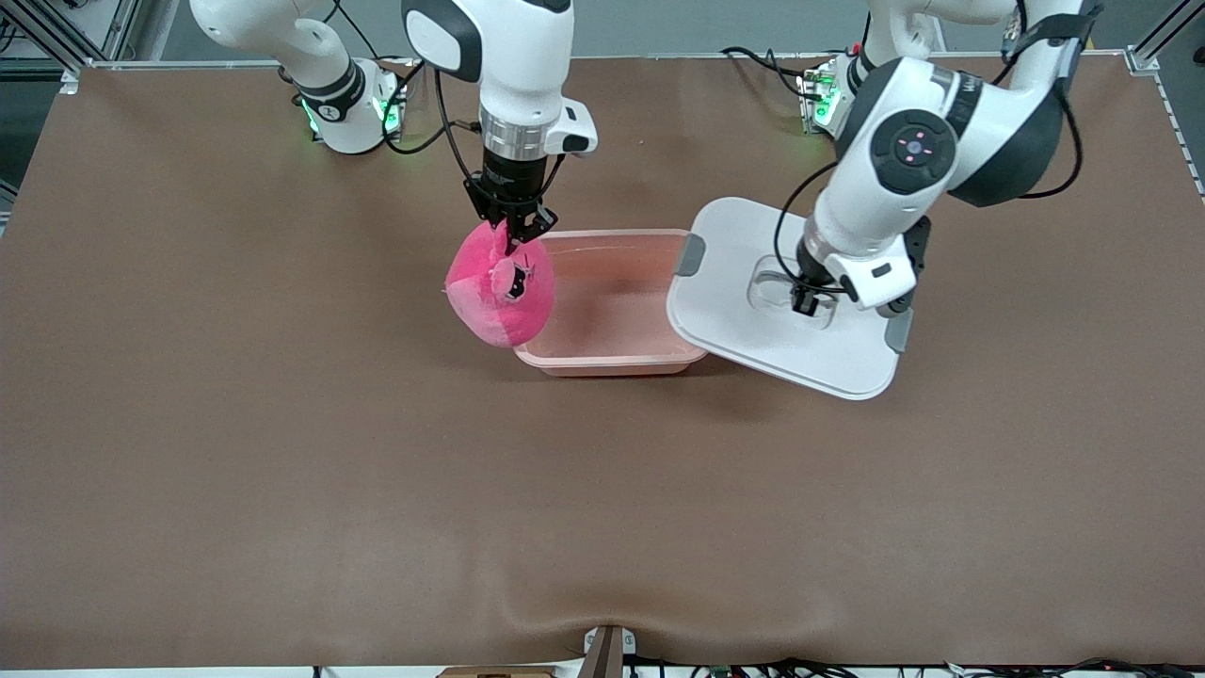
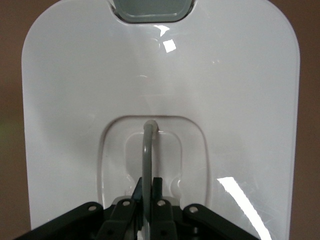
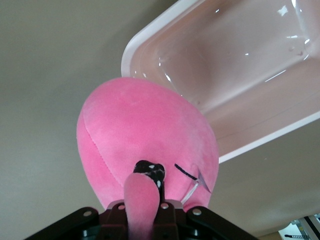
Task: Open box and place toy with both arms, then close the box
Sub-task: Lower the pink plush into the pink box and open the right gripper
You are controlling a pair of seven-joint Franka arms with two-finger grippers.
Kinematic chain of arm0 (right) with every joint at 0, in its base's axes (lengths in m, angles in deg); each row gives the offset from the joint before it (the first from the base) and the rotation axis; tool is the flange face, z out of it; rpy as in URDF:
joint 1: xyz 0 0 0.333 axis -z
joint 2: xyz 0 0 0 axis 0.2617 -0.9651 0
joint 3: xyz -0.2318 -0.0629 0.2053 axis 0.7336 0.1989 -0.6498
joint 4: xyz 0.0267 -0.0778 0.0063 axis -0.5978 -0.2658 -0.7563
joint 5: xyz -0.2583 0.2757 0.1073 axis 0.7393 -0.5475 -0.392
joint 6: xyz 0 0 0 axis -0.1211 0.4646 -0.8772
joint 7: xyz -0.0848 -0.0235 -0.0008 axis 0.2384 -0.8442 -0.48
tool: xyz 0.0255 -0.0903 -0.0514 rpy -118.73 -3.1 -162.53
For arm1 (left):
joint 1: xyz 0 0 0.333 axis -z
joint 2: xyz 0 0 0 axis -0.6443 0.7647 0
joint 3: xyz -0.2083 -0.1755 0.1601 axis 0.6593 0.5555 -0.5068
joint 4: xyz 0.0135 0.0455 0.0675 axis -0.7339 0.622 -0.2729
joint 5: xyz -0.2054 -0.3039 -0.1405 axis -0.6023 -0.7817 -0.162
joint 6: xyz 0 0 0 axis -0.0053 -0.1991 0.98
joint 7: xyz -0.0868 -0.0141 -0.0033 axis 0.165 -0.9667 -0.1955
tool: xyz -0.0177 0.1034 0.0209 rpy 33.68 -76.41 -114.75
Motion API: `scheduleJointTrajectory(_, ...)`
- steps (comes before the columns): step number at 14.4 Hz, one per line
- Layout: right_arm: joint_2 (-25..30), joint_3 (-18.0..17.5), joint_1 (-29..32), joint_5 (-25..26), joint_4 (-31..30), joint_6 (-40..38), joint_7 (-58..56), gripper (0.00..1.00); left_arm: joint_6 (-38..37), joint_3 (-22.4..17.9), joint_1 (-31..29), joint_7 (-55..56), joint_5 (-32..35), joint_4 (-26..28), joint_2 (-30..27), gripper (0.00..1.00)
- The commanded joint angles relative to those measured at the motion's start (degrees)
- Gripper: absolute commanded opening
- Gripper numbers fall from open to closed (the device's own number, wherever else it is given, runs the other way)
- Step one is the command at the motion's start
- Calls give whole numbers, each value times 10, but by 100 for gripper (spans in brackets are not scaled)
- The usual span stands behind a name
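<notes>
Toy [image 1: 499,292] hangs in the right gripper [image 1: 513,231], jaws pinched on it, over the box [image 1: 612,292] rim at the right arm's end; left gripper [image 1: 808,299] jaws clamp the lid [image 1: 753,330] handle.

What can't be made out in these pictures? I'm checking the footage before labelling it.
- Front view: the box's end toward the right arm, covered by the hanging toy.
- Front view: the left pincer's tips, sunk in the lid's recess under the wrist.
- Left wrist view: the lid's second clip, cut off by the picture's edge.
- Right wrist view: the toy's underside, facing away; the box's end toward the left arm, cut off.
</notes>
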Motion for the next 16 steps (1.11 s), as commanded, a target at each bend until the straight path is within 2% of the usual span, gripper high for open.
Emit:
scheduleJointTrajectory(1, -29, 4, -29, 21, 29, -16, 48, 0, -15, 6, -30, -65, -10, 20, -23, 0)
scheduleJointTrajectory(5, -68, 4, -51, 36, 57, -15, 83, 0, -23, 6, -81, -156, -10, 20, -23, 0)
scheduleJointTrajectory(6, -81, 4, -56, 36, 71, -15, 85, 4, -24, 5, -85, -167, -10, 21, -23, 0)
scheduleJointTrajectory(7, -93, 5, -64, 36, 85, -16, 85, 25, -24, 5, -89, -173, -10, 21, -23, 0)
scheduleJointTrajectory(8, -100, 5, -65, 36, 97, -16, 85, 55, -24, 5, -96, -185, -10, 21, -23, 0)
scheduleJointTrajectory(9, -101, 6, -62, 35, 101, -16, 85, 100, -24, 5, -100, -196, -10, 21, -22, 0)
scheduleJointTrajectory(16, -97, 9, -56, 28, 109, -21, 115, 100, -24, 5, -104, -207, -10, 21, -18, 0)
